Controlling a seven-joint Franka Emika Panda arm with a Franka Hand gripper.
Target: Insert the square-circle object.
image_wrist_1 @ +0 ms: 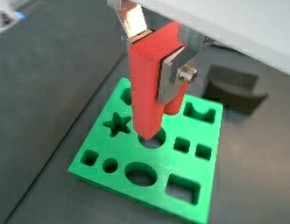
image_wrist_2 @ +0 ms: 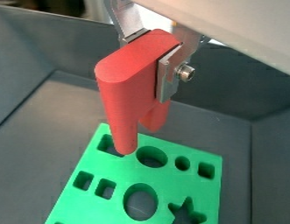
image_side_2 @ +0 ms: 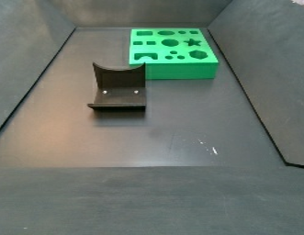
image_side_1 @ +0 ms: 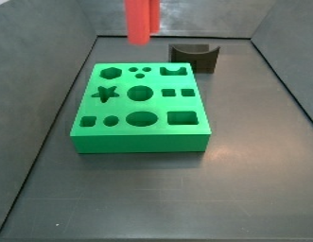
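The square-circle object (image_wrist_1: pixel 145 87) is a bright red peg held upright between the silver fingers (image_wrist_1: pixel 173 77) of my gripper (image_wrist_1: pixel 153 63). The gripper is shut on its upper part, as both wrist views show (image_wrist_2: pixel 153 63). The peg (image_wrist_2: pixel 126 87) hangs above the green block with shaped holes (image_wrist_1: pixel 112 168), its lower end over the block's middle holes and apart from them. In a side view the peg (image_side_1: pixel 141 21) hangs above the far edge of the green block (image_side_1: pixel 140 138). The gripper body is out of that view.
A dark brown block with a curved notch (image_side_1: pixel 197 57) stands beside the green block, also in a wrist view (image_wrist_1: pixel 235 87) and a side view (image_side_2: pixel 118 87). Grey walls enclose the dark floor (image_side_2: pixel 179 138). The green block (image_side_2: pixel 179 66) lies by the far wall.
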